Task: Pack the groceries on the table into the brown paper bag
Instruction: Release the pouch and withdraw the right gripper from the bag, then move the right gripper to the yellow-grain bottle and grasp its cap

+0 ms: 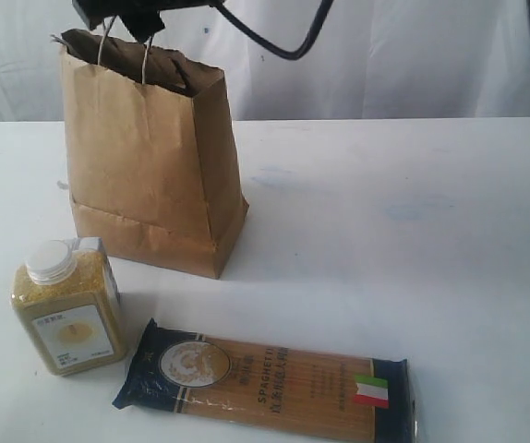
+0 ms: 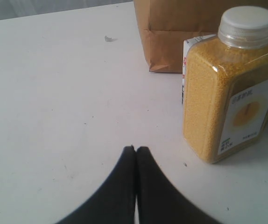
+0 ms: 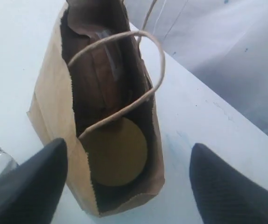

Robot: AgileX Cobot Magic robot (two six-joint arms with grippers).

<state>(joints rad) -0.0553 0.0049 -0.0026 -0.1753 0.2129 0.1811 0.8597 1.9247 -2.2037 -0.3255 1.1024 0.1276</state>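
The left end effector (image 2: 135, 149) is seen with its two dark fingers pressed together, nothing being pinched between them. It is held low over the bare white bench (image 1: 413, 212), near the front-left corner, with the yellow-grain bottle (image 2: 229, 88) just beside it but not touched.

The right end effector (image 3: 128, 144) is seen with its fingers spread wide and nothing held. It is poised above the open mouth of the brown paper bag (image 1: 150, 157), apart from the serrated rim. One cord handle (image 3: 124, 70) is looped across the opening. Deep inside the bag a round brown lid (image 3: 117, 151) is shown lying face up; the jar below it cannot be made out.

The bag is stood upright toward the back-left corner of the bench, its top creased. The bottle, white cap up, is stood upright in front of the bag, near the front-left corner. The spaghetti packet (image 1: 265, 378) is laid flat along the front edge, one blue end close beside the bottle, the other end past the middle of that edge.
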